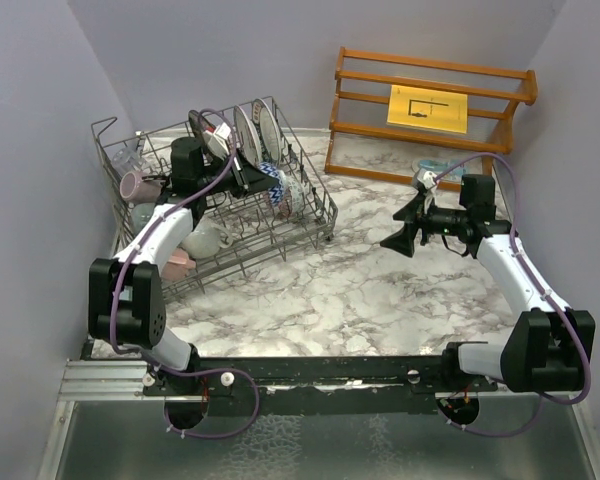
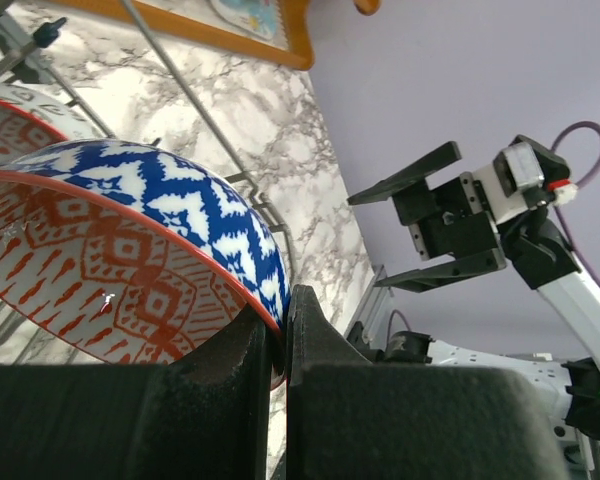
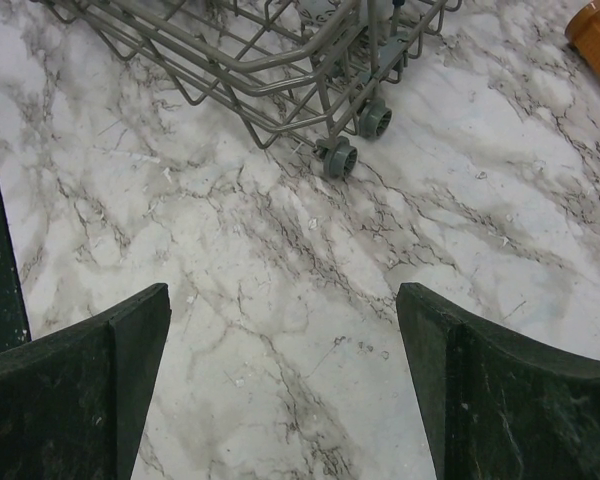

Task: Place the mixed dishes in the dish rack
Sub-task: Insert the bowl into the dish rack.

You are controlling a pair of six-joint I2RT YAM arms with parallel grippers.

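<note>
Left wrist view: bowl gripped inside the rack.
The left fingers clamp the rim of the bowl, red-patterned inside and blue zigzag outside, in the grey wire dish rack. The right fingers are spread wide over the marble desk. The yellow card is too small to read.

We lose the red-and-blue patterned bowl past the left wrist view's left edge; a second bowl behind it shows only a sliver. The dish rack runs off the right wrist view's top.
</note>
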